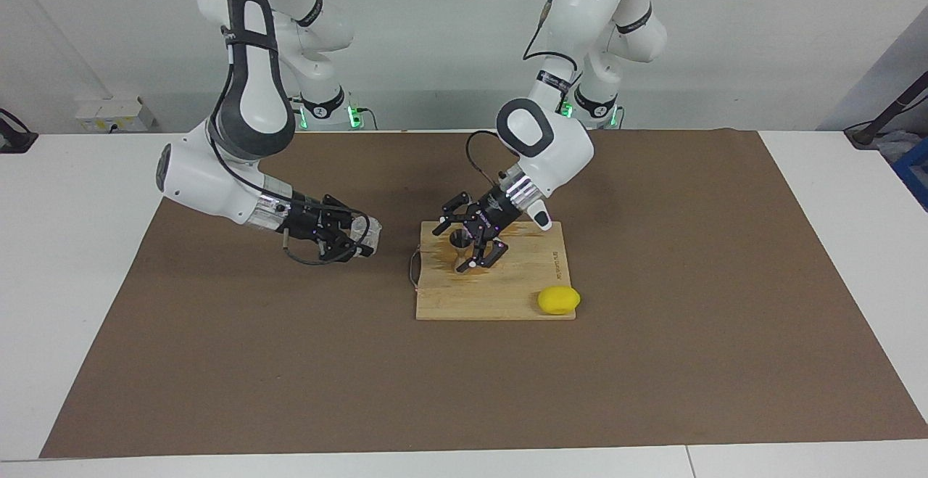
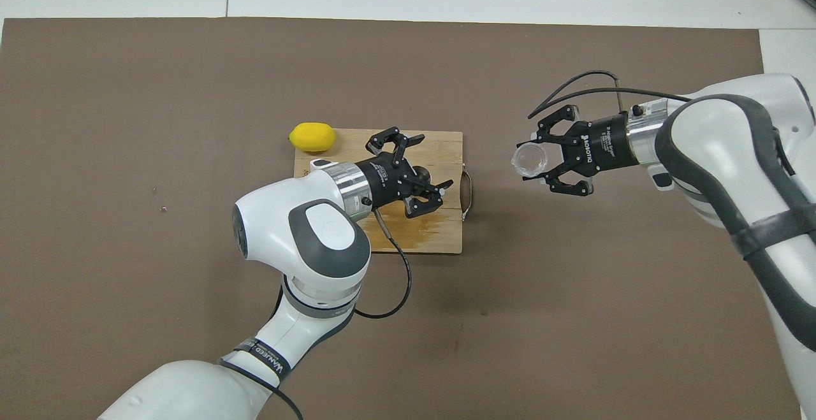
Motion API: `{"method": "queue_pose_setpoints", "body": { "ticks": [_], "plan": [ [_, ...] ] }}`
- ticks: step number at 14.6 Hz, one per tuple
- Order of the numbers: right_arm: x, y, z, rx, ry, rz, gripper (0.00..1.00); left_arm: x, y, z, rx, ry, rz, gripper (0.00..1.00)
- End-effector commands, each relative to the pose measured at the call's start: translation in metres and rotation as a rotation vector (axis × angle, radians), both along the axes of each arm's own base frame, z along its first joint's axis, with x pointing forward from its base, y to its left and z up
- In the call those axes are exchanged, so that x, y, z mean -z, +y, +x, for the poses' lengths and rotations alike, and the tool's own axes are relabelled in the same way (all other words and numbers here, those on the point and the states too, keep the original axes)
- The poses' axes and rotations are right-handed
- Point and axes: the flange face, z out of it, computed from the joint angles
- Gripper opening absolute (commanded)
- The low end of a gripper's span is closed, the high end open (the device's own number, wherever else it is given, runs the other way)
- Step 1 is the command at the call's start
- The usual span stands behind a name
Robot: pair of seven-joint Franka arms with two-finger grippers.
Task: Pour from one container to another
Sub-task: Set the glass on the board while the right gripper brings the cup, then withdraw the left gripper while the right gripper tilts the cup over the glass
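We judge the step in hand to be the carry of the glass cup (image 1: 360, 235) toward the jigger (image 1: 459, 239) ahead of the pour. The right hand (image 1: 354, 240) is clamped on the glass cup and holds it in the air over the brown mat (image 1: 652, 362), just off the handle edge of the cutting board (image 1: 500, 297), on the right arm's end of the desk (image 1: 72, 195). In the overhead view the cup's mouth (image 2: 530, 160) is visible as a ring, but we cannot tell from either view whether the cup holds any liquid. The jigger stands upright on the cutting board, about midway between the board's edges closest to and farthest from the robots and toward its handle edge. The left hand (image 1: 470, 241) is rising at the jigger with its fingers spread wide on either side of it; we cannot tell whether they touch it. To do this step well, we keep the cup level while it travels, bring its lip over the jigger's upper cone, and only then tilt, slowly, because the cone's mouth is narrow. We expect the left hand to move away from the jigger, though it looks easy to topple. A darker stain (image 2: 428, 234) marks the board beside the jigger. A lemon (image 1: 557, 299) lies at the board's corner farthest from the robots, toward the left arm's end.
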Motion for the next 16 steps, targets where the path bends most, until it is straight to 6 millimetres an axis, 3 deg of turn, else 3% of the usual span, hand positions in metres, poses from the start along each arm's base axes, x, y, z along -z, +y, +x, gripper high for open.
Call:
{"method": "queue_pose_setpoints", "body": {
  "ticks": [1,3,6,8,14,16],
  "plan": [
    [-0.011,0.022,0.002,0.055,0.007,-0.056,0.33,-0.024,0.014,-0.009,-0.002,0.01,-0.036,1.0],
    [-0.018,0.034,0.006,0.092,0.01,-0.09,0.33,-0.036,0.043,-0.002,0.008,0.011,-0.07,1.0],
    [-0.028,0.069,0.014,0.146,0.029,-0.134,0.33,-0.054,0.086,0.016,0.075,-0.024,-0.063,1.0],
    [-0.031,0.097,0.012,0.163,0.007,-0.182,0.33,-0.062,0.125,0.032,0.139,-0.039,-0.042,1.0],
    [-0.028,0.144,0.006,0.218,-0.023,-0.248,0.31,-0.075,0.266,0.07,0.246,-0.068,0.101,1.0],
    [-0.023,0.156,-0.001,0.172,-0.047,-0.303,0.3,-0.081,0.296,0.077,0.273,-0.085,0.146,1.0]
  ]
}}
